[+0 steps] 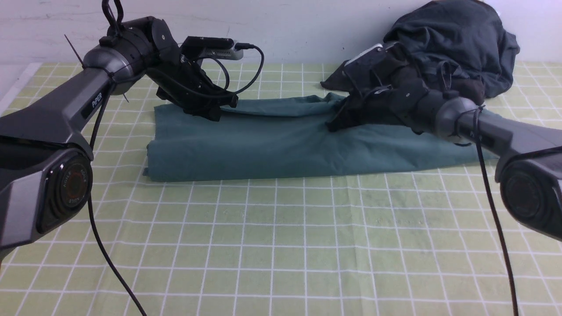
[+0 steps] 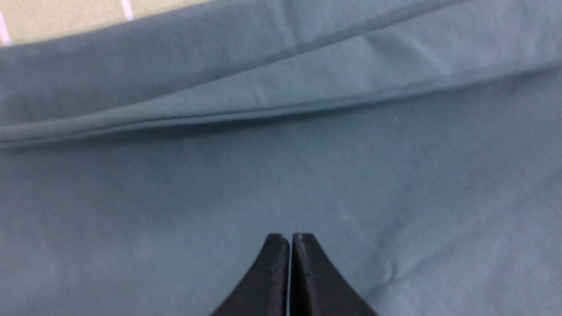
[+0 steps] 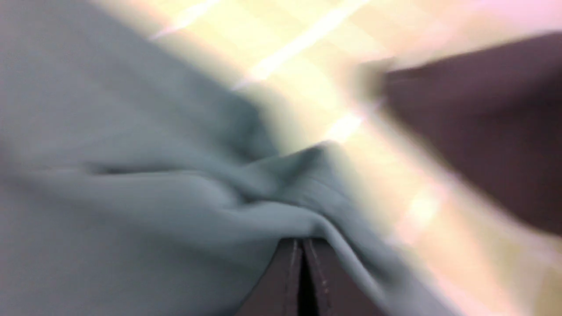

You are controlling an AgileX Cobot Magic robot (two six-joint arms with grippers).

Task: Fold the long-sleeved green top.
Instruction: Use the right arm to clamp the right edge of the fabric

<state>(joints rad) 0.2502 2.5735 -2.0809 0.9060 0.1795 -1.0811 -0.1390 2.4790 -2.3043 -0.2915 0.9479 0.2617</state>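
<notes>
The green long-sleeved top (image 1: pixel 281 145) lies folded into a long band across the far half of the table. My left gripper (image 1: pixel 216 115) is over the top's far left part. In the left wrist view (image 2: pixel 290 237) its jaws are shut with nothing between them, just above flat green cloth (image 2: pixel 281 175) with a folded edge beyond. My right gripper (image 1: pixel 333 126) is at the top's far edge near the middle. In the blurred right wrist view (image 3: pixel 303 241) its jaws are shut on a puckered fold of the green cloth (image 3: pixel 131 197), which bunches over the tips.
A dark charcoal-grey clothing heap (image 1: pixel 456 44) sits at the back right against the wall, close behind my right arm; it also shows in the right wrist view (image 3: pixel 483 131). The table has a yellow-green checked cover (image 1: pixel 281 245) that stretches toward me.
</notes>
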